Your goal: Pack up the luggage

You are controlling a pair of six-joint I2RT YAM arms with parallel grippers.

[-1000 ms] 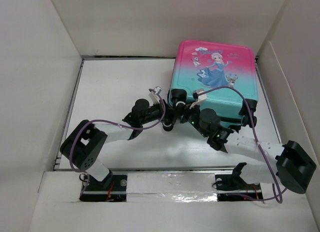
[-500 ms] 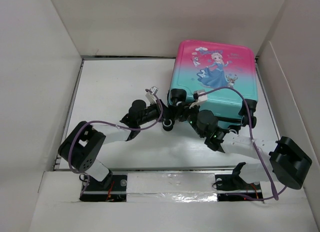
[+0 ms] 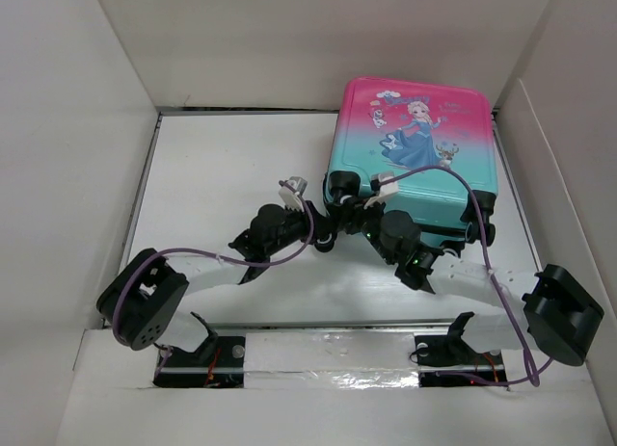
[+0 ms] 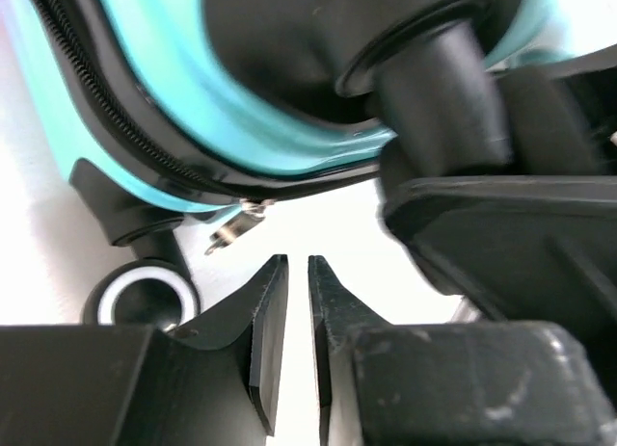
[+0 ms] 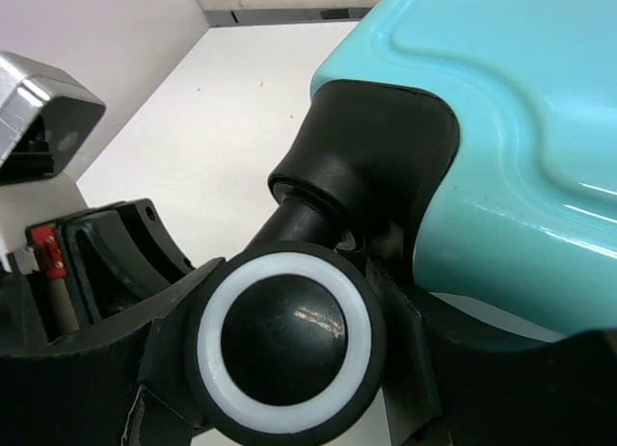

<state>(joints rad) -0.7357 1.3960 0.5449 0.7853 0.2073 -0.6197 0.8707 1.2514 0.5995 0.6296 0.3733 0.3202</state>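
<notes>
Top external: luggage (image 3: 415,147) print's lettering too small to read.

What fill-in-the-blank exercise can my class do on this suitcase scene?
The luggage lies flat, printed side ____.
Its wheeled end is coloured ____.
The right claw grips a black wheel with a ____ rim.
Before the left claw, a metal pull hangs from the ____.
Missing: up; teal; white; zipper.
</notes>
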